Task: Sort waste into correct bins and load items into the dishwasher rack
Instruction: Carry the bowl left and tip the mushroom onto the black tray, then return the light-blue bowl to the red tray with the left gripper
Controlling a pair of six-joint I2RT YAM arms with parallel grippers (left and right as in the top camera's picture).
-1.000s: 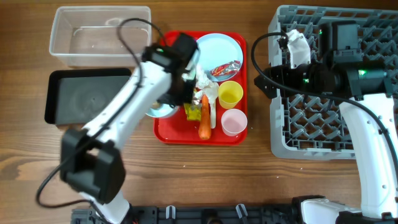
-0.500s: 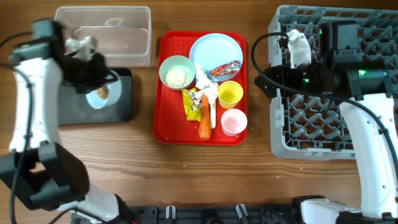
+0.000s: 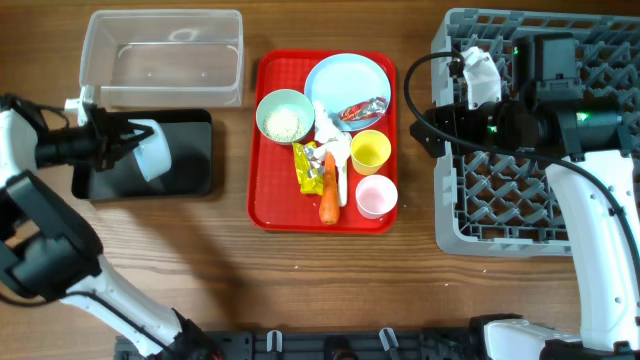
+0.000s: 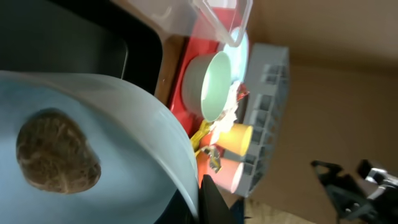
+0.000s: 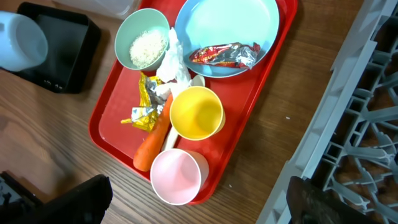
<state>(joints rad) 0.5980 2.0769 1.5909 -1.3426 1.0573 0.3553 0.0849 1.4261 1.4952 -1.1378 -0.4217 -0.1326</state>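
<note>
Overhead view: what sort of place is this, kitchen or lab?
Probably a lab bench staged as a dish-clearing station, not a real kitchen: red tray of dishes and scraps, grey dishwasher rack, clear tub and black tray, all on a plain wooden table.

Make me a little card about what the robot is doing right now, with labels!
Left gripper: shut on a pale blue bowl, tipped over the black tray
In that bowl: a brown lump
Right gripper: open, empty, beside the grey rack
On the red tray: rice bowl, plate, yellow cup, pink cup, carrot
</note>
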